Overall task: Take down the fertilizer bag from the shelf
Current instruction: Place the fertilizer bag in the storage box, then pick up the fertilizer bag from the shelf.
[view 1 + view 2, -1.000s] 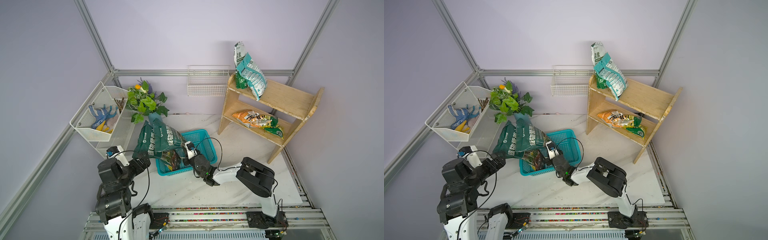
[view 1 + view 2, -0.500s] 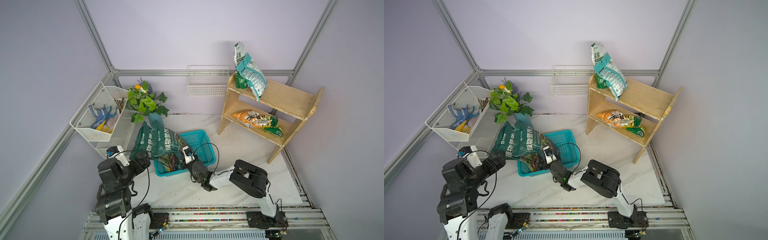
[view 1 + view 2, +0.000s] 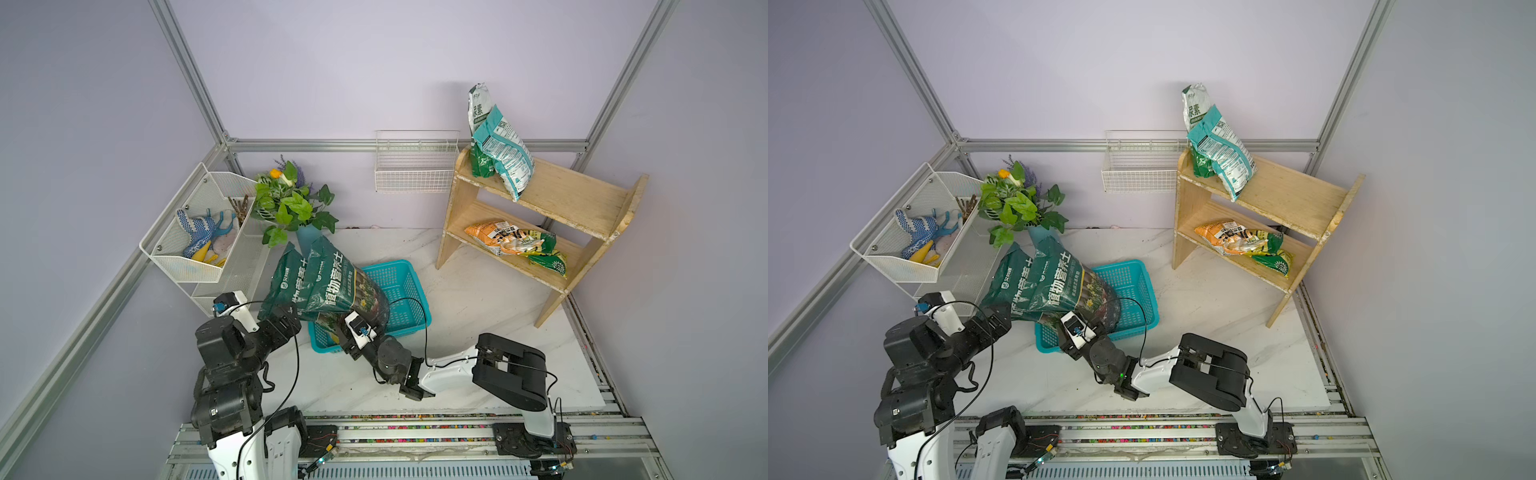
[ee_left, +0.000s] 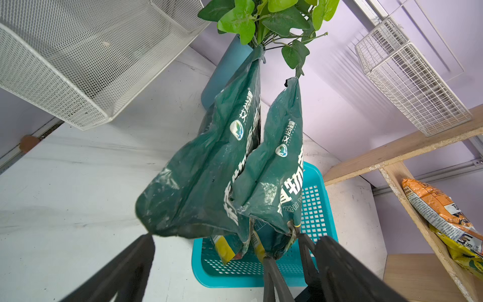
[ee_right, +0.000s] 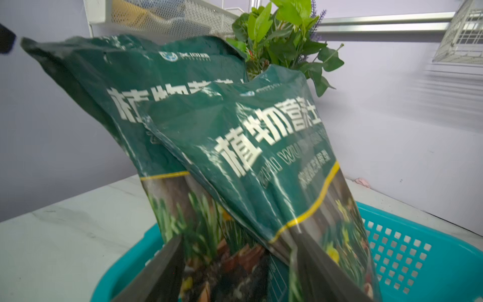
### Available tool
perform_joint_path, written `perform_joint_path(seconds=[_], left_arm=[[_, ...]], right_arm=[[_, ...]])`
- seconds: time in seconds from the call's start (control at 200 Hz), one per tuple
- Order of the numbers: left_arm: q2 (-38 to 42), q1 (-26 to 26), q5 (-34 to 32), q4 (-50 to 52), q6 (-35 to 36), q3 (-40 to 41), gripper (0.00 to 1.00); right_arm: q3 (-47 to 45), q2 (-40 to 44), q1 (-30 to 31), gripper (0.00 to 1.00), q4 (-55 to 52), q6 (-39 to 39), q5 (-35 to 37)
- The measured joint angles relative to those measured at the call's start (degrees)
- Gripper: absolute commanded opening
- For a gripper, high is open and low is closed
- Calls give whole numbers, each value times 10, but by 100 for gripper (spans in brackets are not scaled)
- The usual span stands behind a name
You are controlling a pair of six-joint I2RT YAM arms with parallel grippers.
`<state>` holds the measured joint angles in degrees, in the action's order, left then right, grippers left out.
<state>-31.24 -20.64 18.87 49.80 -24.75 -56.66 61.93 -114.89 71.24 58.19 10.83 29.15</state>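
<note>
Two dark green fertilizer bags lean upright in the teal basket (image 3: 399,282) (image 3: 1129,282). The front bag (image 3: 340,286) (image 5: 261,146) has its lower end to the right of the fingers of my right gripper (image 3: 341,329) (image 5: 240,258), which stands open. The back bag (image 3: 286,282) (image 4: 198,170) hangs over the basket's left edge. Its top corner is near one finger of my open left gripper (image 3: 286,320) (image 4: 236,238). The wooden shelf (image 3: 573,195) (image 3: 1291,191) stands at the back right. White and teal bags (image 3: 498,153) lean on its top tier. Orange and green bags (image 3: 498,237) lie on its lower tier.
A potted plant (image 3: 291,203) stands just behind the green bags. A white mesh rack (image 3: 199,266) holding blue gloves is at the left. A white wire basket (image 3: 415,166) hangs on the back wall beside the shelf. The table's front edge runs beneath my right arm.
My right gripper has gone from shut on the front green bag's lower end to open, and its wrist has slid left and nearer the table front. The left arm has not moved.
</note>
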Motion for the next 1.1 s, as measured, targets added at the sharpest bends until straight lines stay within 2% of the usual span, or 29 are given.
perform_joint_path(seconds=[0.19,0.32,0.45,0.605,0.75,0.83,0.94,0.955,0.985,1.1], left_arm=[[0,0,-2,0,0,0,100],[0,0,-2,0,0,0,100],[0,0,-3,0,0,0,100],[0,0,-3,0,0,0,100],[0,0,-3,0,0,0,100],[0,0,-3,0,0,0,100],[0,0,-3,0,0,0,100],[0,0,-3,0,0,0,100],[0,0,-3,0,0,0,100],[0,0,-3,0,0,0,100]], right_arm=[[72,0,2,77,-88,-12,-41],[77,3,1,76,-132,-32,-86],[71,40,1,75,-194,-41,-88],[84,163,1,82,-265,-28,-1],[179,249,-13,85,-320,12,131],[281,258,-41,84,-406,13,195],[440,243,-102,85,-558,-5,247],[456,242,-109,87,-574,-5,254],[485,240,-125,98,-606,-7,267],[540,248,-164,100,-673,7,309]])
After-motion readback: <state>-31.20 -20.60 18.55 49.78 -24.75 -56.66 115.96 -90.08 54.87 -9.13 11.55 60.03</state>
